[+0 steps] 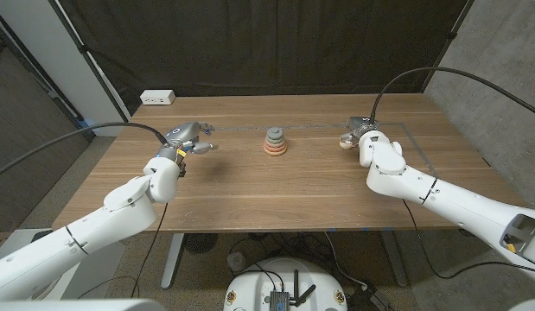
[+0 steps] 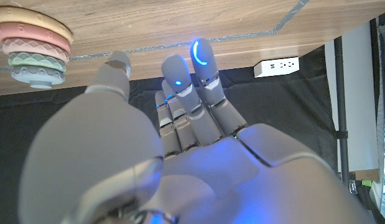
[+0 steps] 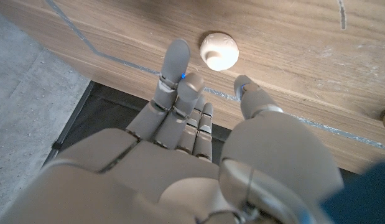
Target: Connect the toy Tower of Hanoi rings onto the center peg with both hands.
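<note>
While both hands hover empty with fingers spread, your right hand (image 1: pixel 367 138) sits just beside the small pale ring (image 3: pixel 219 50), right of centre; it looks light and slick, so pinch its rim. The stack (image 1: pixel 275 142) waits mid-frame on the bench (image 1: pixel 250 190), left hand (image 1: pixel 187 138) well apart.

Head cam up high, looks down over whole tabletop (image 1: pixel 250 190). Wrist cams sit close behind each robot hand. Left wrist and head both catch ring stack (image 1: pixel 275 142).

A lab-like test room: black curtain (image 1: pixel 250 43) backdrop, bare wooden table (image 1: pixel 276 186), power strip (image 1: pixel 157 98).
</note>
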Action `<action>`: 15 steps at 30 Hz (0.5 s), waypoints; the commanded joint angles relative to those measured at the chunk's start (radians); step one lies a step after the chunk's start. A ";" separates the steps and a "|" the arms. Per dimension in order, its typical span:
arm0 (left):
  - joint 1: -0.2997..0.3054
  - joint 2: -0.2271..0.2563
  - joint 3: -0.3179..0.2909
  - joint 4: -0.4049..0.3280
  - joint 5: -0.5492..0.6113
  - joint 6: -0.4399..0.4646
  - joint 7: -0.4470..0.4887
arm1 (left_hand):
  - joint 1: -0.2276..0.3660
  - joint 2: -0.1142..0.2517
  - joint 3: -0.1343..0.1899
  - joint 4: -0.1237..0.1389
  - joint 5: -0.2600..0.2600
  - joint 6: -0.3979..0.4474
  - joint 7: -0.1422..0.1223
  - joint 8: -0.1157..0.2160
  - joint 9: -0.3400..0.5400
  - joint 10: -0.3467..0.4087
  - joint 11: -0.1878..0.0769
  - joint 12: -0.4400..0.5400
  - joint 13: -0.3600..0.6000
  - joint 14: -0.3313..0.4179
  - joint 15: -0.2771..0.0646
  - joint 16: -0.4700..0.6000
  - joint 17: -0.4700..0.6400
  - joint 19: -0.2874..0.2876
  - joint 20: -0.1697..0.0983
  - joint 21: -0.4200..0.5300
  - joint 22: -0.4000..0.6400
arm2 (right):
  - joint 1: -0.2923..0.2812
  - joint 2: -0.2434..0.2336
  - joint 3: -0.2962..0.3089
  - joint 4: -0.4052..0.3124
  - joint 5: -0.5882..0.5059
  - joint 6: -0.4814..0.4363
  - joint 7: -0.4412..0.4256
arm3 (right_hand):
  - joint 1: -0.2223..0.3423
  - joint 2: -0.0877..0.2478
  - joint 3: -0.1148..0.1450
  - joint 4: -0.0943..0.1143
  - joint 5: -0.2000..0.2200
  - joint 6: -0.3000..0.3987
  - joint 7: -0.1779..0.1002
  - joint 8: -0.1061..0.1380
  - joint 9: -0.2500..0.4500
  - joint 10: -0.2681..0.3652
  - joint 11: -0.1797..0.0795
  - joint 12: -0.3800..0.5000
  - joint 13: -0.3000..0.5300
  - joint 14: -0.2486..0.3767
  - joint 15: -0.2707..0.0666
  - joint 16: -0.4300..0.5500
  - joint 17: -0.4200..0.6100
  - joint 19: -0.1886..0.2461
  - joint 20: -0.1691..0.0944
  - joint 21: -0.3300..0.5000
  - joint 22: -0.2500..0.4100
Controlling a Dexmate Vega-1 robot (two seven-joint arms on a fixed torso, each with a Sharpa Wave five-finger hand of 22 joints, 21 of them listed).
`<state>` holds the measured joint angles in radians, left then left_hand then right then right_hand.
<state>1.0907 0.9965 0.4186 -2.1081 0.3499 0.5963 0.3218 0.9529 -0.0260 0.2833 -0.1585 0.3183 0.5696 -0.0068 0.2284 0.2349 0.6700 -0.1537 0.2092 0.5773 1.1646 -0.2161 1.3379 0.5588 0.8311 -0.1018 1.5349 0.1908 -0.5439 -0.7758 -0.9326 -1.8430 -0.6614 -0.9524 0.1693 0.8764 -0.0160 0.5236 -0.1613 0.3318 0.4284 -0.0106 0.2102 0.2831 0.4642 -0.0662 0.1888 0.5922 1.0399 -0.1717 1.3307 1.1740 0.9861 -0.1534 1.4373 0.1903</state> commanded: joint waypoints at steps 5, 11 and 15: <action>0.041 0.030 -0.030 -0.045 -0.008 0.011 0.008 | -0.004 0.005 0.007 0.002 0.004 0.010 0.001 -0.003 0.004 0.010 -0.001 0.002 -0.001 0.002 -0.003 0.000 0.002 0.002 -0.107 -0.003 0.002 | 0.075 0.021 -0.056 0.075 0.033 -0.044 0.103 | -0.007 -0.014 -0.010 0.002 -0.006 0.001 -0.003 0.006 -0.002 -0.004 -0.001 0.006 -0.003 0.004 -0.047 -0.001 0.006 -0.006 -0.062 0.009 0.001; 0.041 0.035 -0.033 -0.046 -0.009 0.011 0.008 | -0.006 0.008 0.008 0.003 0.004 0.012 0.000 -0.003 0.005 0.016 -0.002 0.003 -0.004 0.008 -0.003 0.005 0.008 0.003 -0.107 -0.003 0.002 | 0.101 0.024 -0.077 0.092 0.046 -0.060 0.127 | -0.012 -0.016 -0.014 0.004 -0.007 -0.003 0.001 0.005 -0.003 -0.005 0.000 0.006 -0.005 0.005 -0.047 -0.001 0.010 -0.009 -0.062 0.008 0.001; 0.044 0.037 -0.035 -0.046 -0.010 0.007 0.011 | -0.011 0.009 0.010 0.004 0.004 0.016 0.001 -0.003 0.005 0.019 -0.003 0.004 -0.002 0.010 -0.003 0.005 0.009 0.004 -0.106 -0.002 0.003 | 0.117 0.032 -0.084 0.114 0.070 -0.062 0.140 | -0.020 -0.019 -0.021 0.006 -0.010 0.002 0.003 0.008 -0.003 -0.006 0.000 0.007 -0.007 -0.007 -0.047 -0.015 0.001 -0.013 -0.062 0.008 -0.001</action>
<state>1.1276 1.0231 0.3913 -2.1480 0.3424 0.6061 0.3284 0.9490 -0.0221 0.2858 -0.1560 0.3183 0.5742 -0.0057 0.2284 0.2348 0.6796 -0.1553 0.2092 0.5745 1.1683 -0.2198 1.3379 0.5635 0.8311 -0.1018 1.5348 0.1909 -0.4718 -0.7570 -0.9859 -1.7738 -0.6310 -0.9938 0.2617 0.8634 -0.0289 0.5074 -0.1559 0.3251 0.4288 -0.0109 0.2102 0.2783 0.4643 -0.0662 0.1888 0.5836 1.0398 -0.1716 1.3229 1.1774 0.9809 -0.1481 1.4425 0.1904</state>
